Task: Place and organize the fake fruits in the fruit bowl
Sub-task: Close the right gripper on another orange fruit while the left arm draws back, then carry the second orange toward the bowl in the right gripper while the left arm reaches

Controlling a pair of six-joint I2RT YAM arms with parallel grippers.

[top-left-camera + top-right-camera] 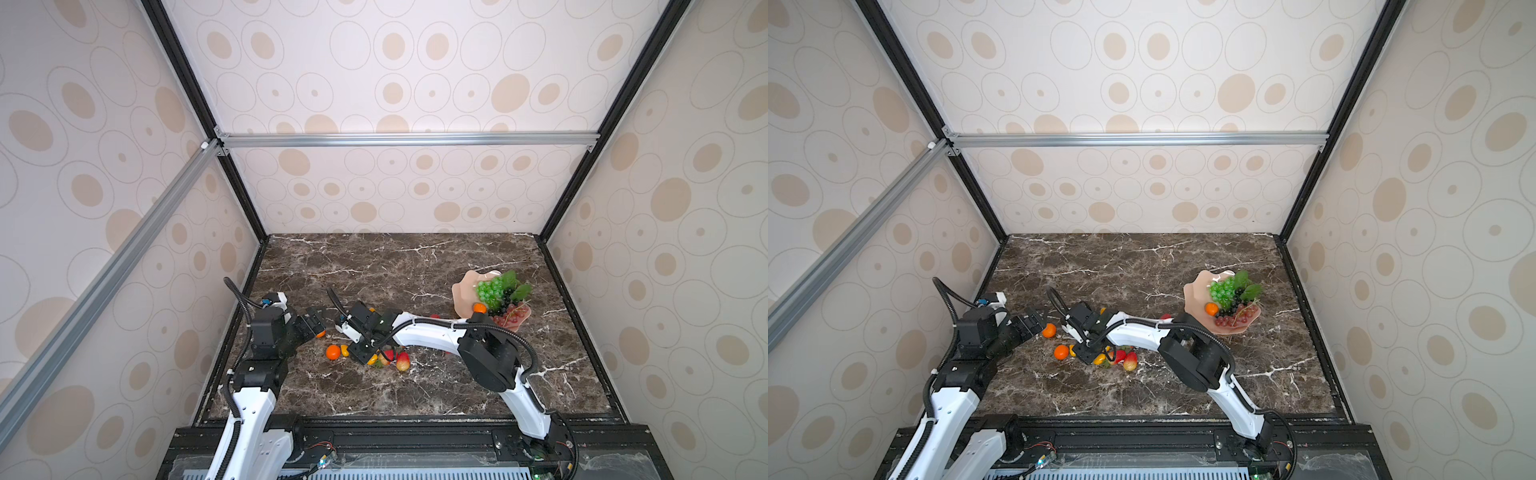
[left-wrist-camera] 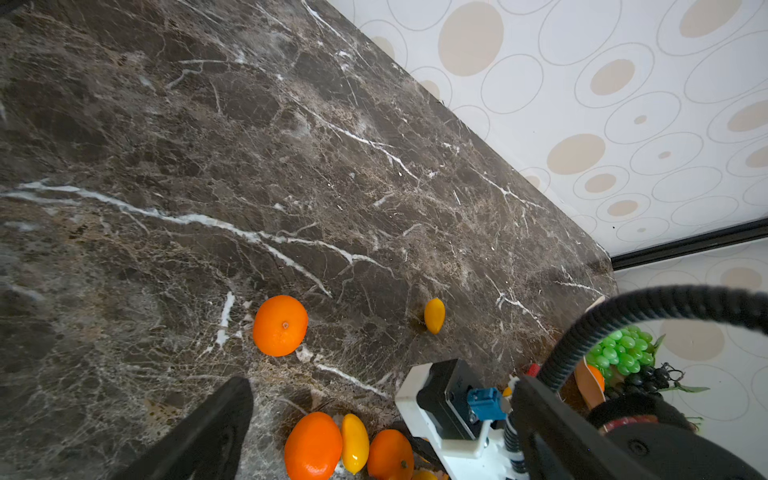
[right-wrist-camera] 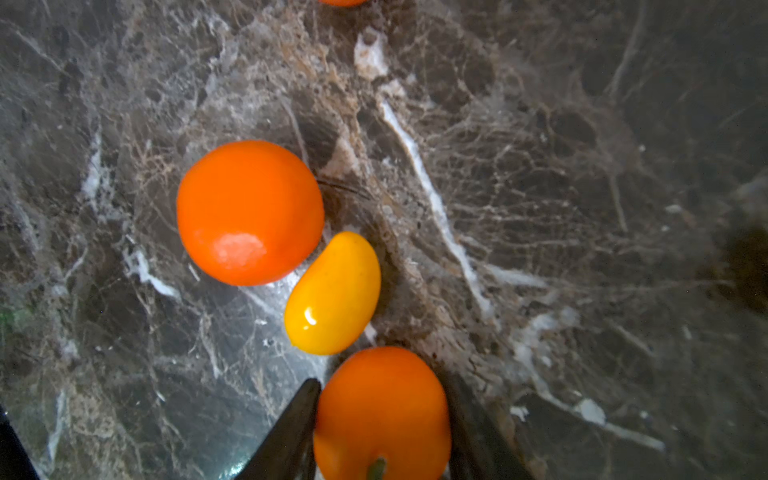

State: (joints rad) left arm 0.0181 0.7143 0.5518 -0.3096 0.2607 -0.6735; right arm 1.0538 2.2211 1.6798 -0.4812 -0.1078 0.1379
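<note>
Orange (image 3: 382, 415) flanked by right pincer (image 3: 380, 386); arm (image 1: 428, 332) stretched low leftward.

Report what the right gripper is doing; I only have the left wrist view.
Observer: The right gripper has one finger on each side of an orange on the table.
Operator: Confirm the grip.
Observer: Cannot tell; the fingers sit close against its sides, and it appears to rest on the table.
Operator: List loose fruit outside my view.
Observer: In both top views, a strawberry and a red-yellow fruit lie on the table beside that gripper.
</note>
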